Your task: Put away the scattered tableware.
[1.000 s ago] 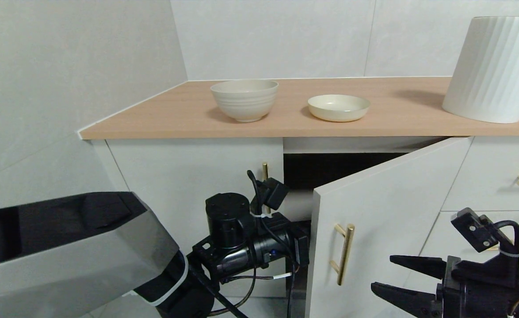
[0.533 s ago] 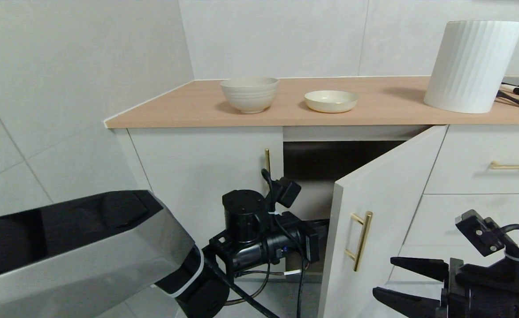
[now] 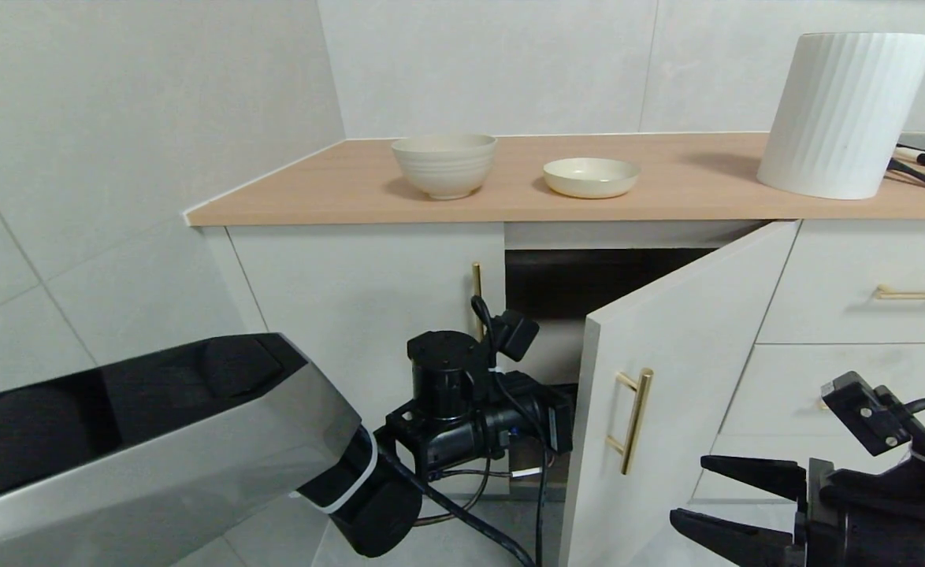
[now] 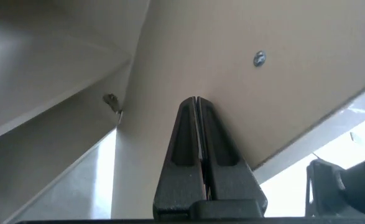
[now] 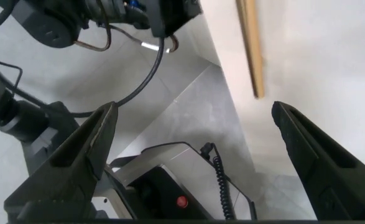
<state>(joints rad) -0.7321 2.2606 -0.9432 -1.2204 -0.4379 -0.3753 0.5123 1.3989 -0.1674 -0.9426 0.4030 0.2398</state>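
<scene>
Evidently the cupboard is being opened first so that the tableware has somewhere to go. The ribbed bowl [image 3: 444, 164] and the shallow dish [image 3: 591, 176] both sit untouched on the wooden tabletop [image 3: 313, 197], well apart from either arm, the dish just beside the bowl on its right. Below them the cabinet door [image 3: 667, 370] stands partly swung out, showing a dark interior.

The left gripper [image 4: 196, 109] is low in that gap behind the door. Its fingers are pressed flat together with nothing between them, pointed at a pale panel with a screw [image 4: 260, 59]. This looks like the door's inner face, and a closed tip suits pushing it wider rather than gripping.

The right gripper [image 3: 734, 500] hangs low in front of the door, below the brass handle [image 3: 632, 421]. Its fingers are spread wide and empty, probably ready for a first pick once the way is clear.

A tall white fluted container [image 3: 845, 114] stands farther right on the tabletop.
</scene>
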